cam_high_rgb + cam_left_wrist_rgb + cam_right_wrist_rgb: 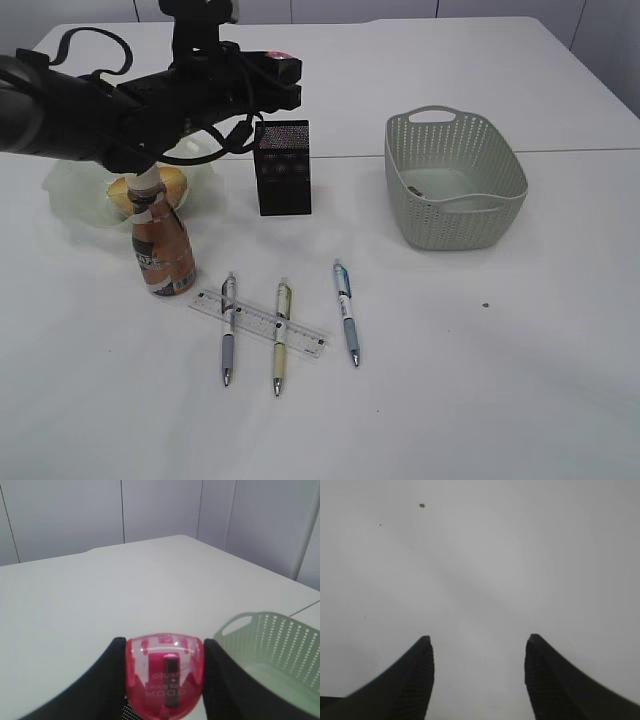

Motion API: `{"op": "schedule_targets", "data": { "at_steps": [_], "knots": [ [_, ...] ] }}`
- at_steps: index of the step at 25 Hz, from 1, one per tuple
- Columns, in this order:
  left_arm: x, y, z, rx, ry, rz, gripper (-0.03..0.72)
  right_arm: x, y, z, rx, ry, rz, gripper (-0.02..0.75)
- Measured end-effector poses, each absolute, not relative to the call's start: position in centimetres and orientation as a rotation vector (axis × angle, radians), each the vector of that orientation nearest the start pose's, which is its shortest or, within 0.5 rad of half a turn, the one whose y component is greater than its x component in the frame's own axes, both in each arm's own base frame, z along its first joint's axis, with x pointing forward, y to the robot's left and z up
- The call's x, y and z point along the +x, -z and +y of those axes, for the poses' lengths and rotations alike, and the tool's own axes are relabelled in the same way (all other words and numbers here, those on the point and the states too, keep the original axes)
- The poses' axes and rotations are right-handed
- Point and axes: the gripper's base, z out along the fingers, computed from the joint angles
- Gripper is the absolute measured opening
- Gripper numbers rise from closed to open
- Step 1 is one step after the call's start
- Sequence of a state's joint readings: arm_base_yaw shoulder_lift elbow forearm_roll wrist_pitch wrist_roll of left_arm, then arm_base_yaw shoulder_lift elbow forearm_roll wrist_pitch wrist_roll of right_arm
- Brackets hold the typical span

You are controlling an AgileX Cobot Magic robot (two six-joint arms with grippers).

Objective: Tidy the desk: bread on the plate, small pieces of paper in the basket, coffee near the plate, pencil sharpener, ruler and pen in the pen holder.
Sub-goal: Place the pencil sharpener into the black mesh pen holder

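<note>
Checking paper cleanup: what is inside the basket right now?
Inside the basket, one small dark scrap lies on the floor near the left wall. The near wall hides the front part of the floor, so a second scrap cannot be confirmed.

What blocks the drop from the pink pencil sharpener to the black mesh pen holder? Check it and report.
Nothing visible. The left gripper holds the pink translucent pencil sharpener above the black square mesh pen holder, whose top looks open; the pens and clear ruler lie on the desk, well away.

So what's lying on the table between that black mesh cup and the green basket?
Nothing: in the exterior view the white desk is bare between the pen holder and the basket.
</note>
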State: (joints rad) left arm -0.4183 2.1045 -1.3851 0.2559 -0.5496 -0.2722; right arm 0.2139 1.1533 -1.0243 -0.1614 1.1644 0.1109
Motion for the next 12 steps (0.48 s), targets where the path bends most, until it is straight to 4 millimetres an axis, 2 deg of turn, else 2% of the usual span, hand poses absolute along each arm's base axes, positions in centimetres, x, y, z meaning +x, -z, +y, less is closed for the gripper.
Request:
{"op": "schedule_targets", "data": {
  "at_steps": [5, 12],
  "knots": [
    [44.8, -19.0, -20.3, 0.394, 0.457, 1.645, 0.311, 20.3, -32.4, 3.0, -0.192, 0.138, 2.747, 0.426],
    [45.9, -18.5, -20.4, 0.390, 0.455, 1.630, 0.313, 20.3, -32.4, 3.0, -0.189, 0.138, 2.747, 0.426]
  ]
}}
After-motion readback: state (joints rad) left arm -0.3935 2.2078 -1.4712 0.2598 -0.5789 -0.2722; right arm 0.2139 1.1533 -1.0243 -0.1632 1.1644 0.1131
